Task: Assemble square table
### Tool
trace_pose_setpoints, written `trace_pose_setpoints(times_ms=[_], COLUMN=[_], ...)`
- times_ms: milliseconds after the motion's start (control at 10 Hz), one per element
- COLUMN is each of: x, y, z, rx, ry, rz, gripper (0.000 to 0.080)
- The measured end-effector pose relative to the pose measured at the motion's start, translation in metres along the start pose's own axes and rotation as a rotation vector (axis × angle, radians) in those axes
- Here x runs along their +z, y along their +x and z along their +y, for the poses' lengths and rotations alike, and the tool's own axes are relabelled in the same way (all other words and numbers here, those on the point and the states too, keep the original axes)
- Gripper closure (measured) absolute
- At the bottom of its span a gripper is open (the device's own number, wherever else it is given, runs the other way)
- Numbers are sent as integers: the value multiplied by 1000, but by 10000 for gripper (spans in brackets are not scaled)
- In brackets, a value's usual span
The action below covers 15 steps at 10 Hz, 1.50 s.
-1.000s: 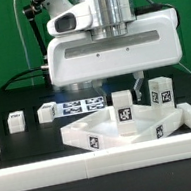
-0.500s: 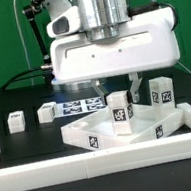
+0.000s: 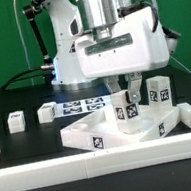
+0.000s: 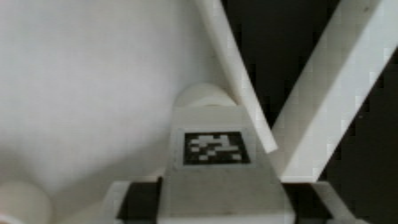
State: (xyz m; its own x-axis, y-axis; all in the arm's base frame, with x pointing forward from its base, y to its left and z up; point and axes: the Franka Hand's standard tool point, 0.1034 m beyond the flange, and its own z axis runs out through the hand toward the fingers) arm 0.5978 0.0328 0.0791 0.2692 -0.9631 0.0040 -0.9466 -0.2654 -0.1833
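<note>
Your square tabletop lies flat directly under the pincer, with its raised rim up and a tag on its near face. One white leg leans a little over it, and the pincer is pinching that leg by its upper end. You cannot tell whether the lower end sits in a socket. In the wrist view the same leg sits between the dark fingers, its tag facing the camera and the tabletop bare beyond it.

Just beside the pincer, toward the exterior view's right, a second leg stands upright, apart from the held one. Well off toward the exterior view's left, a third leg and a fourth leg rest on the black table. The marker board lies behind the pincer. The white border rail runs in front of it.
</note>
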Motion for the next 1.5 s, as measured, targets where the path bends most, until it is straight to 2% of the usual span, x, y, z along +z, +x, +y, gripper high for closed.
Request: trace_pose_setpoints(times_ms=[200,500,1000,1100,1200,1300,1400,1500], x=[0,1,1,1,1,1,1,1], y=[-7,-12,-12,-12,-9,-7,-9,-11], z=[0,-1,-1,-1,-1,0,1,-1], rx=[177,401,460,414,337,220,96,-27], ry=[-15,-11,-10,-10,-8,-9,-23,-27], rz=[-10,-21,-26,-26,-26,-27,-38,-47], gripper=[509,509,509,315,204,204,161,153])
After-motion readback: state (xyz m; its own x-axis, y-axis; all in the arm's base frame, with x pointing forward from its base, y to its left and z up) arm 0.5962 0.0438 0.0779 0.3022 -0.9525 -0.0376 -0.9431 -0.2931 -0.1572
